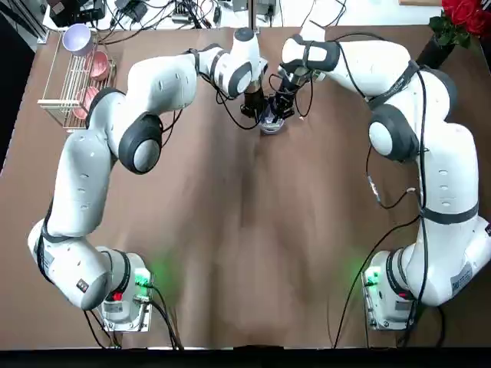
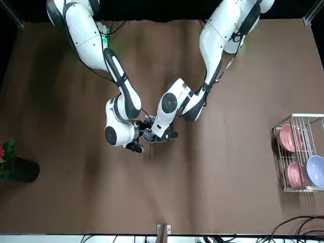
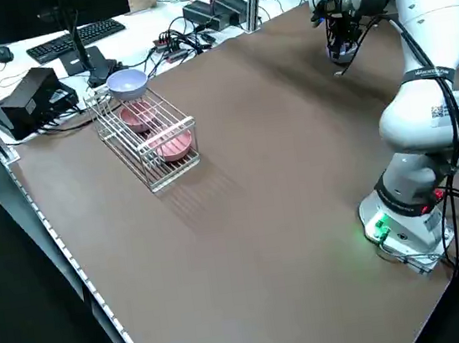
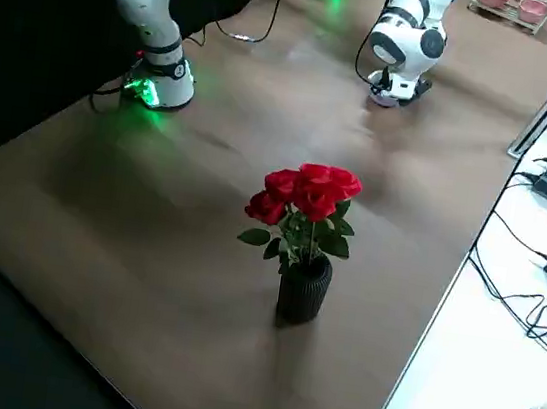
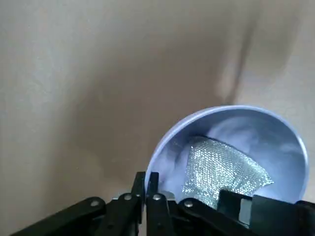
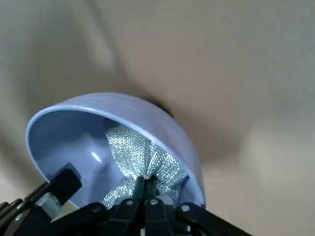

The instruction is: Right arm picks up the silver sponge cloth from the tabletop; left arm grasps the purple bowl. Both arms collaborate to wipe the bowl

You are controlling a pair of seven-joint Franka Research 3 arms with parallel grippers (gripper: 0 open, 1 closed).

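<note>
The purple bowl (image 5: 278, 142) is held roughly upright near the far middle of the table (image 1: 245, 230), between the two wrists (image 1: 270, 125). My left gripper (image 5: 147, 181) is shut on the bowl's rim. The silver sponge cloth (image 6: 135, 150) lies inside the bowl against its glossy wall (image 5: 221, 169). My right gripper (image 6: 146, 183) is shut on the cloth and reaches into the bowl from the opposite side. In the top view the left gripper (image 1: 255, 110) and the right gripper (image 1: 282, 107) almost touch. The bowl's lavender outside (image 6: 147, 115) faces the tabletop.
A wire rack (image 1: 57, 80) at the far left holds pink bowls (image 1: 98, 65) and another lavender bowl (image 1: 79, 38). A black vase of red roses (image 1: 460, 23) stands at the far right corner. Cables lie along the table's far edge.
</note>
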